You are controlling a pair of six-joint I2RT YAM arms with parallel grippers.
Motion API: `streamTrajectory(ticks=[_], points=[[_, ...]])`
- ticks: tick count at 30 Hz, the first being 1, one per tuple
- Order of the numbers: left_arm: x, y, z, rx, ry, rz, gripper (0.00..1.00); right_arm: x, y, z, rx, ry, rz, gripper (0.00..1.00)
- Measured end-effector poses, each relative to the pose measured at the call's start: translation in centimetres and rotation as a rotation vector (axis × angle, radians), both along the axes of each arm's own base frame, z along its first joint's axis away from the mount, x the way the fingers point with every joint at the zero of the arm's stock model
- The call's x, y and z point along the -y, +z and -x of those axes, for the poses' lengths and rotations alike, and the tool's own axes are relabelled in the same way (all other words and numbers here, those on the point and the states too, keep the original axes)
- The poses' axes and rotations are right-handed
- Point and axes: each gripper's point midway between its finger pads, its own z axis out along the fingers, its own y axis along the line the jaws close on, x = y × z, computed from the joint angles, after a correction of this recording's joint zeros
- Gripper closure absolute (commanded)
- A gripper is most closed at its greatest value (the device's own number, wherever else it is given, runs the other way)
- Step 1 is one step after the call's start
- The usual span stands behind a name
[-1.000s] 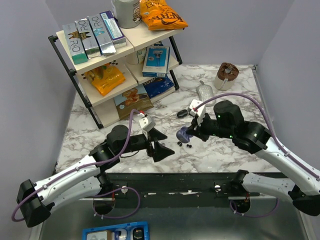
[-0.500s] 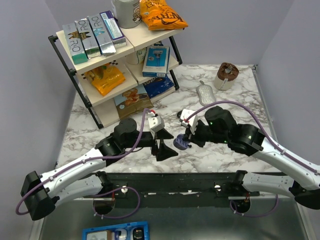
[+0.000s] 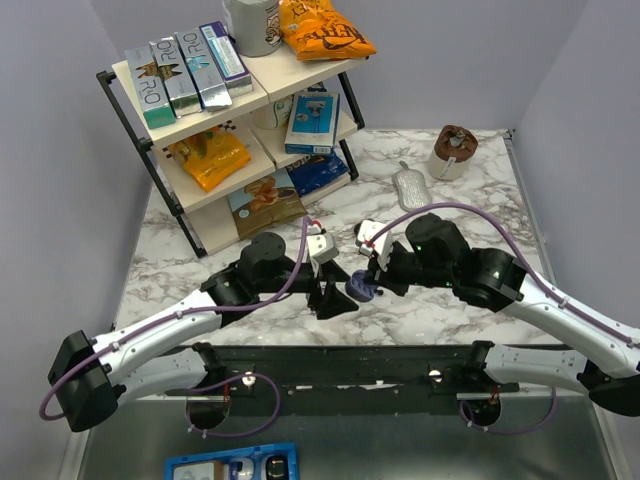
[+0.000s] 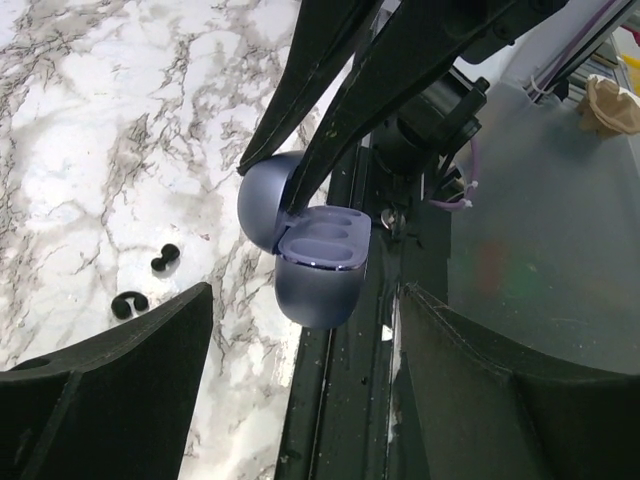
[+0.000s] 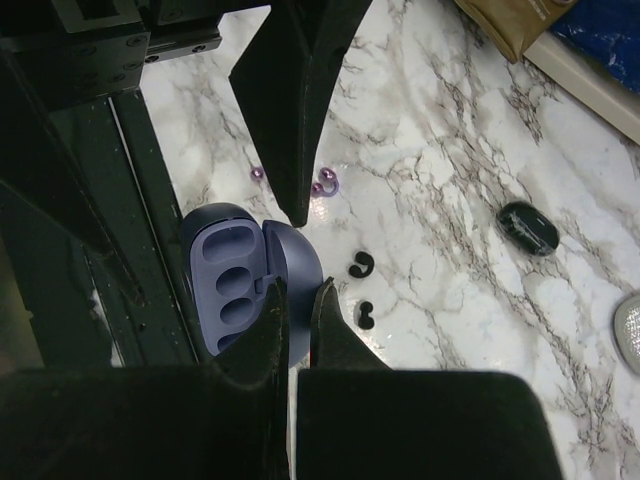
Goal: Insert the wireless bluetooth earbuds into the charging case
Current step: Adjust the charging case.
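The blue-violet charging case hangs open above the table's near edge, and its hollows are empty. My right gripper is shut on the case's lid, seen from above at the right gripper. My left gripper stands open, its fingers wide on either side just short of the case and not touching it. A glossy black oval object lies on the marble farther back. Two small black curled pieces lie right beside the case; from the left wrist one shows as a curled piece.
Two tiny purple rings lie on the marble near the left fingers. A black-framed shelf with boxes and snack bags fills the back left. A brown cup and a grey mesh piece sit at the back right. A black rail runs under the case.
The right arm carried the case leftward and nearer the front edge. The left arm swung right toward it, and its jaws narrowed somewhat while staying apart.
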Motion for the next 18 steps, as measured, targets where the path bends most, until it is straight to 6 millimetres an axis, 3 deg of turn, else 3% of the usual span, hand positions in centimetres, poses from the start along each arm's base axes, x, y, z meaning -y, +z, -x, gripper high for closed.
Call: streamTrajectory(ticks=[8, 15, 18], points=[[0.63, 0.21, -0.25, -0.005, -0.008, 0.015, 0.21, -0.26, -0.42, 0.05, -0.008, 0.006, 0.012, 0.99], [0.92, 0.85, -0.36, -0.001, -0.009, 0.042, 0.32, -0.27, -0.59, 0.13, -0.011, 0.008, 0.015, 0.99], [1.06, 0.85, -0.35, -0.003, -0.014, 0.046, 0.32, -0.29, -0.70, 0.21, -0.013, 0.009, 0.016, 0.99]])
